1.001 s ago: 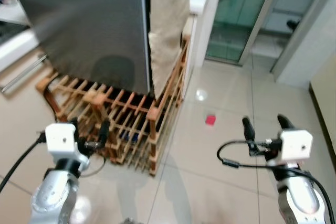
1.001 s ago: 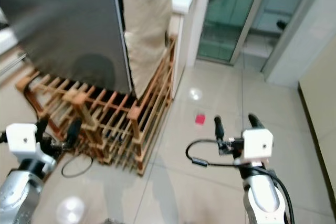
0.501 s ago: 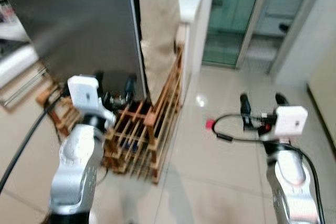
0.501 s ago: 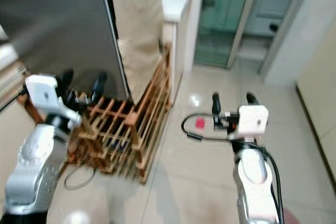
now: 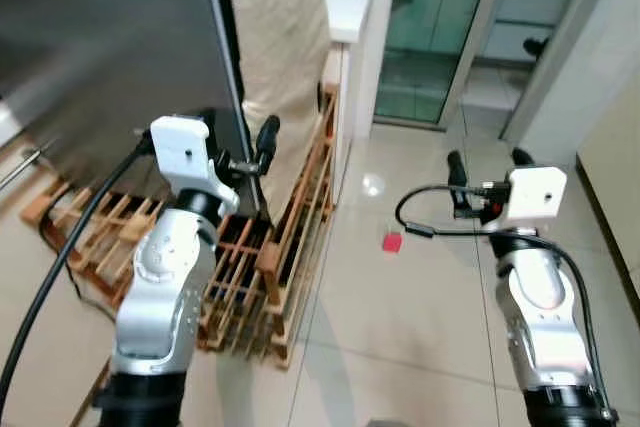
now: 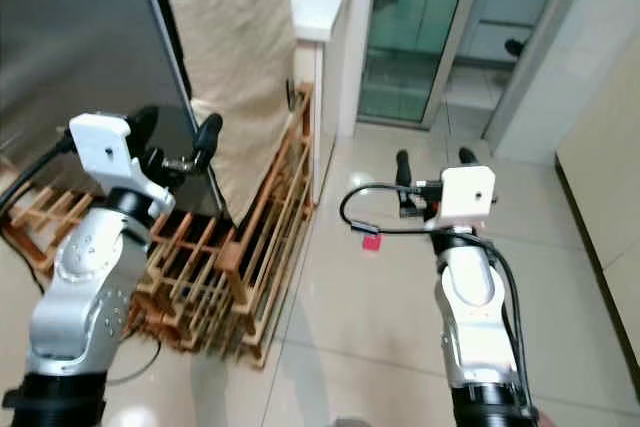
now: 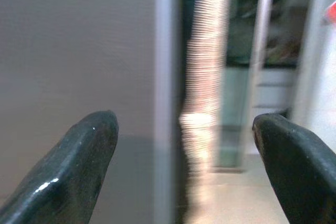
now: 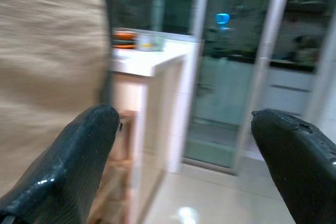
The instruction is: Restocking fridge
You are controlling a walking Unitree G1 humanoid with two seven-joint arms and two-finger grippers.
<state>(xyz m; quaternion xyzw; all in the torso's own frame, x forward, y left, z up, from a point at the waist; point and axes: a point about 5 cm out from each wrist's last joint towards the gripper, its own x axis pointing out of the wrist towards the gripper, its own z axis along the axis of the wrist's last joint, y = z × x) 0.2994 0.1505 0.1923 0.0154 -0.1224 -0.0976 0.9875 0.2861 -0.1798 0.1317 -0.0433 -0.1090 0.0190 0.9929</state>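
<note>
Fingers of left gripper spread wide, straddling the fridge door edge, not touching.

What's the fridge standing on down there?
The grey fridge stands on a wooden slatted rack, whose bars stick out at its front and side. A beige cloth hangs along the side. The rack's part beneath the fridge is hidden.

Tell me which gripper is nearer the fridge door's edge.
Left. The left gripper is raised right at the fridge door edge, fingers open; the right gripper is off to the side, over the tiled floor.
</note>
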